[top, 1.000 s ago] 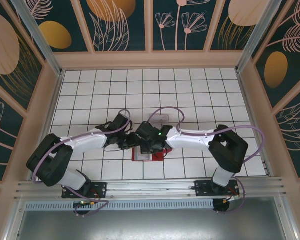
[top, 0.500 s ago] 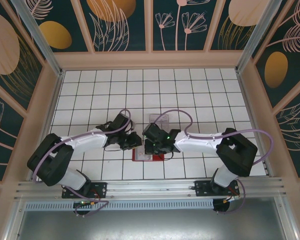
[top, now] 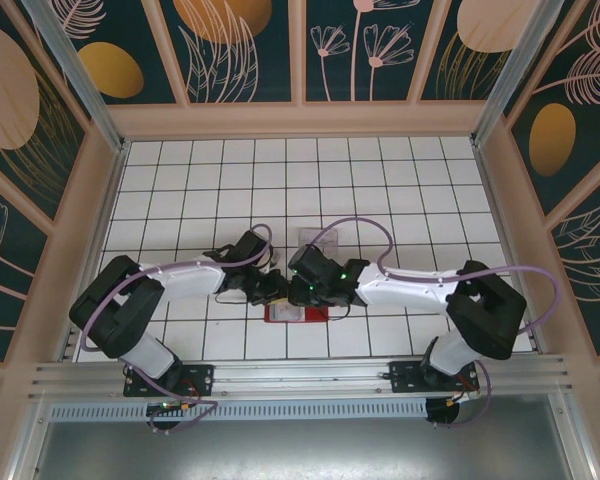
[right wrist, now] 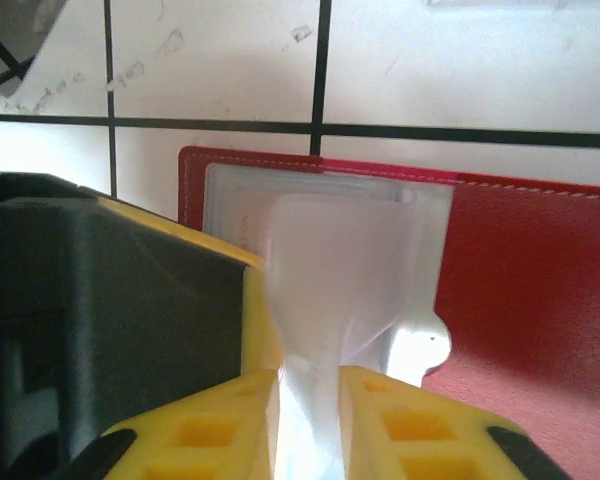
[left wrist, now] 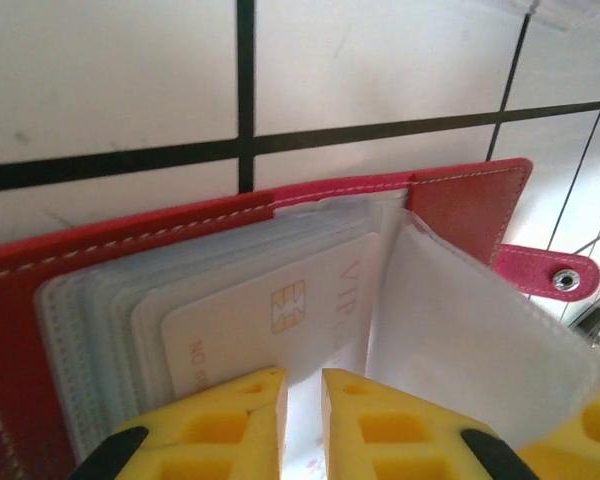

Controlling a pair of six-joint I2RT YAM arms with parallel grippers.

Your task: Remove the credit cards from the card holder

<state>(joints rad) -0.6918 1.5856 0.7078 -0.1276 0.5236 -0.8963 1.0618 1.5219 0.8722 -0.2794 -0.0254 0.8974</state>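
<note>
The red card holder lies open near the front of the tiled table, both grippers meeting above it. In the left wrist view its clear sleeves fan out over the red cover, and a pale credit card with a gold chip and "VIP" print sits among them. My left gripper is slightly open over that card's near edge. My right gripper is opening around one clear sleeve, lifted and twisted off the red lining. That raised sleeve stands right of the card.
The holder's red closing tab with a metal snap sticks out at the right. A clear square tray sits just behind the grippers. Low wooden walls ring the white tiled table.
The right arm's elbow has dropped right. The left arm's elbow has swung up and inward. Both grippers stay over the holder.
</note>
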